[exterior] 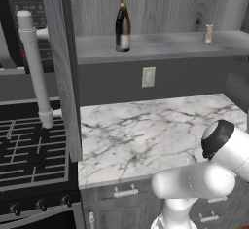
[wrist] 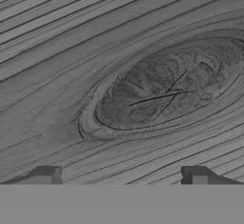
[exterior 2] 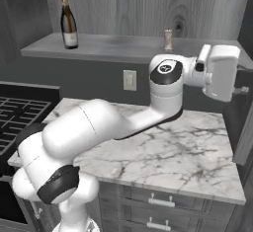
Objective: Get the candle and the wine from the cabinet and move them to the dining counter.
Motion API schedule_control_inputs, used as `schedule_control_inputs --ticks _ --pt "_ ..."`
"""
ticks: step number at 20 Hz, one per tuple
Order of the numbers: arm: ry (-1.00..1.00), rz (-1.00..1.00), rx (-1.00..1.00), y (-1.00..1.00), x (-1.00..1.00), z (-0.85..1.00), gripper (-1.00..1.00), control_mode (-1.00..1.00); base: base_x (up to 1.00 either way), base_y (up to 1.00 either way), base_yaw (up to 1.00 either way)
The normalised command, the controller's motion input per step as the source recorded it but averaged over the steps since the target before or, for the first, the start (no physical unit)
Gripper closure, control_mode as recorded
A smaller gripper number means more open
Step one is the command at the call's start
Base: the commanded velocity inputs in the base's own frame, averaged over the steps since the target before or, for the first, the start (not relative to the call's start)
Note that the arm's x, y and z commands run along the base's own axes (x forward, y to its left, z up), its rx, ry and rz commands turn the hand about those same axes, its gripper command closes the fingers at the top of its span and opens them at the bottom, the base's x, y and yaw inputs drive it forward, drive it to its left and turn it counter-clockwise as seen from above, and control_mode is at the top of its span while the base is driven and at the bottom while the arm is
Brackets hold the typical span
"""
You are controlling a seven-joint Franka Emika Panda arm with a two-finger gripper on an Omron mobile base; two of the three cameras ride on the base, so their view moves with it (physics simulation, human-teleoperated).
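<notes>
Wine (exterior: 123, 22) stands upright on the open cabinet (exterior: 160, 45) shelf, at about 12 o'clock in the left base view. The bottle is dark, with a gold neck and a pale label. In the right base view the wine (exterior 2: 68, 21) is up at 11 o'clock.

The candle (exterior: 208, 33) is a tiny tan stub on the same shelf, well apart from the wine, at 2 o'clock in the left base view. In the right base view the candle (exterior 2: 168, 39) stands near 1 o'clock, just above the arm's dark elbow joint.

One cabinet door (exterior: 62, 67) hangs open at 10 o'clock in the left base view, with a long pale handle (exterior: 35, 67) beside it.

Below the shelf is a marble worktop (exterior: 155, 130) with grey veins. A pale outlet (exterior: 148, 77) sits on the dark wall between shelf and worktop. A black stove (exterior: 29, 150) lies at 8 o'clock.

The gripper (wrist: 121, 176) points at grey wood grain with a big knot in it. Its two dark fingertips (wrist: 45, 175) stand far apart, so the jaws are wide. Nothing is between them.
</notes>
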Motion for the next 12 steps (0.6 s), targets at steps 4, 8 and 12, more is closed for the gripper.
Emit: schedule_control_inputs --ticks 4,8,12 --pt "-0.16 0.06 0.09 0.01 -0.38 -0.08 -1.00 -1.00 0.00 0.00 0.00" --pt "-0.24 0.14 0.08 0.47 -0.35 -0.18 -1.00 -1.00 0.00 0.00 0.00" --pt "-0.31 0.12 0.07 0.95 -0.08 -0.09 -1.00 -1.00 0.00 0.00 0.00"
